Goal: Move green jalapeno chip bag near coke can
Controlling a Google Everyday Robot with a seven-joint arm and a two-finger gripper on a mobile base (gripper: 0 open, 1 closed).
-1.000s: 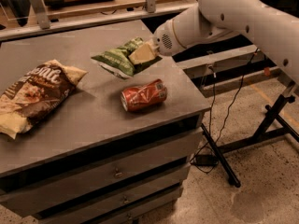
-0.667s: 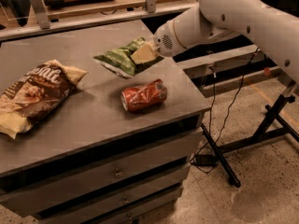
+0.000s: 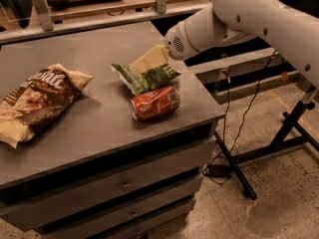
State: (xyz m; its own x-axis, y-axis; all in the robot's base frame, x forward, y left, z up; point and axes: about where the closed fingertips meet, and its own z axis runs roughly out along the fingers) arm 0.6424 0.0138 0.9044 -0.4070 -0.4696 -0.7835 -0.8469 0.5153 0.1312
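The green jalapeno chip bag (image 3: 143, 78) is a small crinkled green bag lying low over the table, just behind the coke can and touching or nearly touching it. The coke can (image 3: 155, 102) is a dented red can on its side near the table's right front. My gripper (image 3: 150, 59), with pale fingers at the end of the white arm (image 3: 239, 14), is at the bag's far upper edge and open.
A large brown-and-cream bag (image 3: 37, 101) lies on the left of the grey table (image 3: 99, 128), which has drawers below. The table's right edge is just past the can. A black stand and cables (image 3: 239, 148) are on the floor to the right.
The gripper has opened and let go of the green bag. The bag has gone from hanging above the table to resting low right behind the can.
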